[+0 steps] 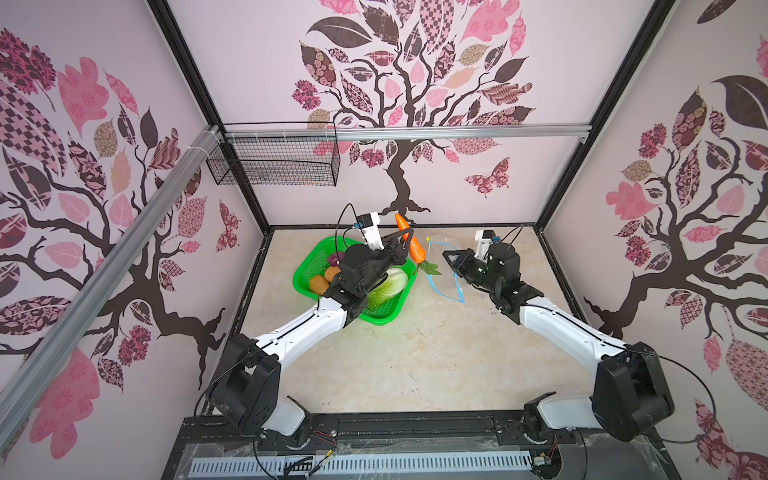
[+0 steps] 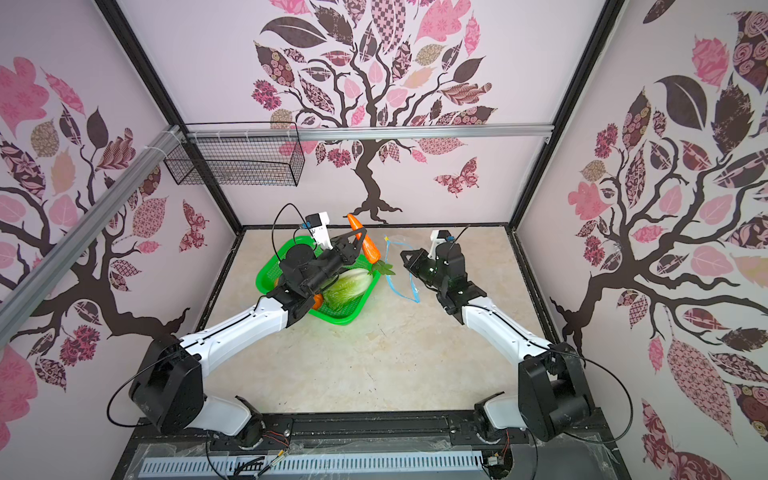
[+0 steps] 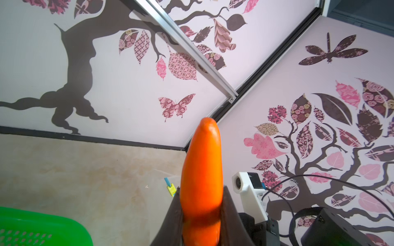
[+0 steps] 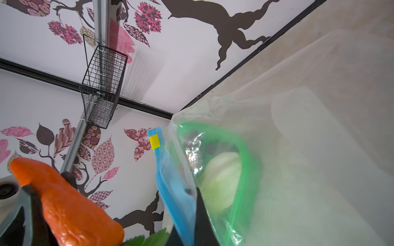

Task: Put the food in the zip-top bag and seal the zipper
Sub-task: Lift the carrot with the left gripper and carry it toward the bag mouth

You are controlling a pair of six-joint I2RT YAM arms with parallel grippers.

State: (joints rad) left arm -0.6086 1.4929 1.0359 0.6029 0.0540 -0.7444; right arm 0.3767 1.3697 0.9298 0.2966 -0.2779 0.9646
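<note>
Beige desk (image 1: pixel 415 357), flowery walls (image 1: pixel 540 174) — left hand (image 1: pixel 409 239) grips carrot (image 1: pixel 417 249) at basket (image 1: pixel 309 266) edge; right hand (image 1: pixel 451 259), beside basket, pinches zipper (image 4: pixel 170 191) of bag (image 4: pixel 298 149).

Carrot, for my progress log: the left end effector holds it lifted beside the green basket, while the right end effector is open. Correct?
No: the right end effector is shut on the zip-top bag's zipper, as the right wrist view shows. The left end effector holds the carrot lifted beside the green basket.

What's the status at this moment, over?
Left gripper shut on carrot, aloft beside green basket. Right gripper shut on zip-top bag mouth edge. Cabbage, potatoes in basket. Nothing seen between carrot and bag.
</note>
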